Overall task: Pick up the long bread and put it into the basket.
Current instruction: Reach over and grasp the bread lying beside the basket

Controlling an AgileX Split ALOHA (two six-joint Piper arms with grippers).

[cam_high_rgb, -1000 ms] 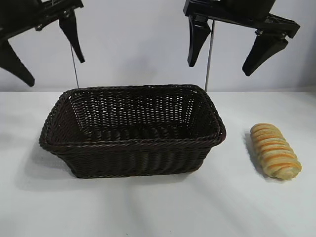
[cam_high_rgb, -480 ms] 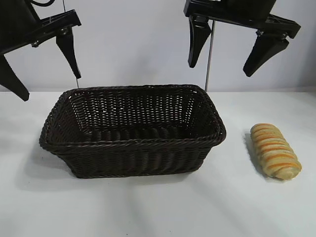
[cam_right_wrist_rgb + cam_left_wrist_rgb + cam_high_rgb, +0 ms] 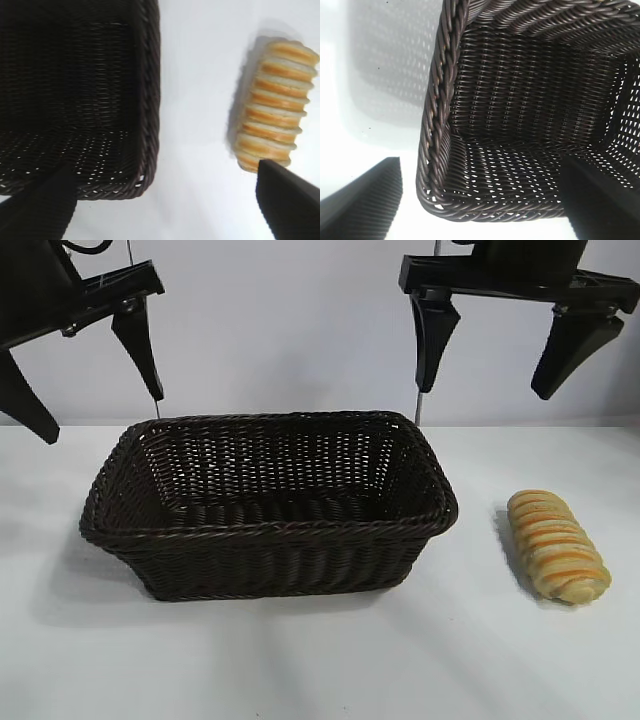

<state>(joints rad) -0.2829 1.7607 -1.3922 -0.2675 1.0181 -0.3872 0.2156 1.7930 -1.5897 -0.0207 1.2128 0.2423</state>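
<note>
- The right tool [image 3: 510, 345] hangs high above the worktop [image 3: 320, 660] with its fingers spread wide and nothing between them; it sits over the gap between the basket's near end and the loaf, pointing steeply down.
- The long bread [image 3: 557, 545] lies on the worktop below and a little outward of the right tool, well apart from the basket [image 3: 270, 505] and untouched. In the right wrist view the loaf [image 3: 274, 105] shows just ahead of one fingertip.
- The left tool [image 3: 85, 355] also hangs spread and empty, above the far end of the basket from the bread, and looks idle.
- Handling, as a judgement: the loaf looks light and small against the basket, so weight should be no trouble. Its ridged crust ought to give the pads some bite rather than slip.
- It may be soft real bread or a stiff model; the pictures do not let me tell, so a gentle squeeze seems safest to avoid denting it.
- The best hold is likely across the narrow width at the middle of its length, fingers on the two long flanks, so it lifts level and does not swing.
- The tool would probably need turning so its fingers straddle the loaf's long axis.
</note>
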